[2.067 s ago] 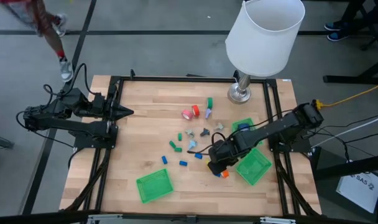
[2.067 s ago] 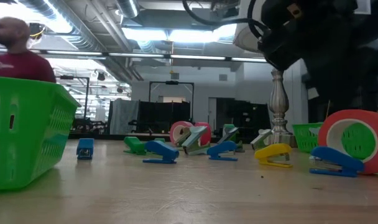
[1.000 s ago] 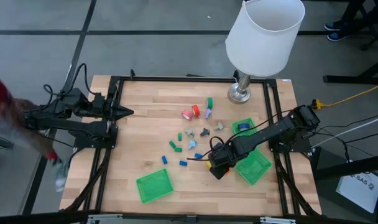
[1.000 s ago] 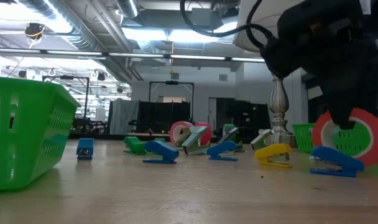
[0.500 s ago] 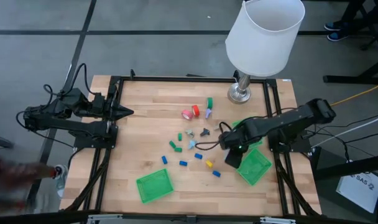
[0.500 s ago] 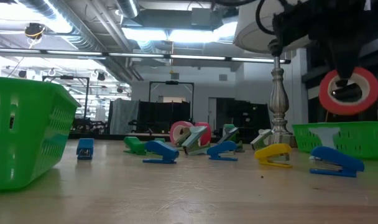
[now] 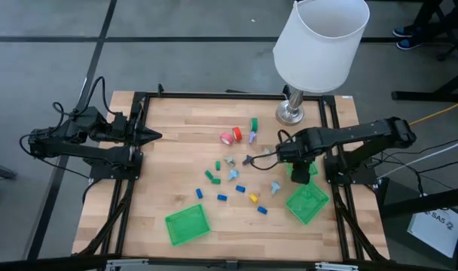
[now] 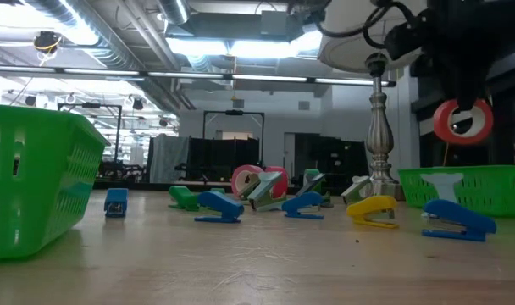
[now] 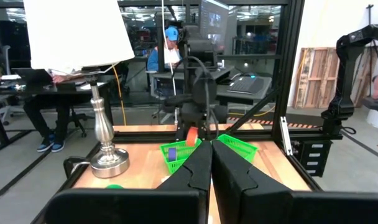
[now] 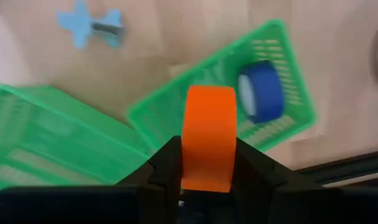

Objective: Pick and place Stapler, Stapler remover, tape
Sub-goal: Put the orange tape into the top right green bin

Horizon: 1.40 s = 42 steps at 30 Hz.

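The right gripper (image 10: 206, 163) hangs above the green baskets at the right side of the worktop (image 7: 176, 135), its fingers clamped on an orange roll of tape (image 10: 207, 137), held on edge and clear of the surface (in the low view the roll shows as a red ring well above the basket rim). The step in hand looks like the drop into the small basket (image 10: 282, 93) that already holds a blue roll (image 10: 261, 90). To do it well, the roll should probably be brought squarely over that basket's opening and not over the rim it shares with the larger basket (image 10: 46, 146) beside it, then lowered close to the floor of the basket before the fingers part, since a roll let go on its edge is likely to run or bounce out. The left gripper (image 7: 150, 136) waits at the left edge of the worktop, fingers pressed together on nothing. Counted from above: 3 green baskets (2 at the right, 1 (image 7: 187, 225) near the front), 1 lamp (image 7: 319, 45), 3 rolls of tape (image 7: 231, 136) lying together near the middle besides the 1 held and the 1 in the basket, and roughly 12 small coloured pieces scattered across the middle, too small to sort surely into staplers and removers.
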Tool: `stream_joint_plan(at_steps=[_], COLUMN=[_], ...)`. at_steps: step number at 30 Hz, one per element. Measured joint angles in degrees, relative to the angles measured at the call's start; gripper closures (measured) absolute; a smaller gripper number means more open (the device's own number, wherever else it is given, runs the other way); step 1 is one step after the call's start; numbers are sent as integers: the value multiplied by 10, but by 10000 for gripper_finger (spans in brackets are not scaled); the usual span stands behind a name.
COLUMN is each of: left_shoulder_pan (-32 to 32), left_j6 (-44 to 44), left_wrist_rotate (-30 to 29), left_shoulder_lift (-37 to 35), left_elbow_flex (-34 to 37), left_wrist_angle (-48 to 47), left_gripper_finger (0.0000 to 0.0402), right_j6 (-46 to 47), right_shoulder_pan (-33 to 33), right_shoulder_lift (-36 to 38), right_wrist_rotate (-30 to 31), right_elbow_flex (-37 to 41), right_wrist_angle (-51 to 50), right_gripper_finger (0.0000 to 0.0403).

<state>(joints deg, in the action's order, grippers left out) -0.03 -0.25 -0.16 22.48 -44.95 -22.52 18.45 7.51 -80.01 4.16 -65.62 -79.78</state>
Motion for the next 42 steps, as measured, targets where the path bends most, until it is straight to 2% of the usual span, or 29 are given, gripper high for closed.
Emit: stream_joint_plan(at_steps=[4, 9, 19, 22, 28, 42], left_shoulder_pan=[0, 0, 0, 0, 0, 0], left_j6=[0, 0, 0, 0, 0, 0], left_wrist_rotate=[0, 0, 0, 0, 0, 0], left_shoulder_lift=[0, 0, 0, 0, 0, 0], left_elbow_flex=[0, 0, 0, 0, 0, 0], left_wrist_angle=[0, 0, 0, 0, 0, 0], left_gripper_finger=[396, 394, 395, 393, 396, 394], right_j6=[-62, -93, -184, -204, -203, -143], right_shoulder_pan=[-20, -42, -55, -55, -55, -55], right_shoulder_lift=[-1, -1, -1, -1, -1, -1], right_wrist_rotate=[19, 20, 20, 39, 61, 68], right_elbow_flex=[17, 59, 148, 164, 183, 184], right_wrist_angle=[0, 5, 137, 162, 173, 165], right_gripper_finger=[292, 291, 290, 289, 284, 234])
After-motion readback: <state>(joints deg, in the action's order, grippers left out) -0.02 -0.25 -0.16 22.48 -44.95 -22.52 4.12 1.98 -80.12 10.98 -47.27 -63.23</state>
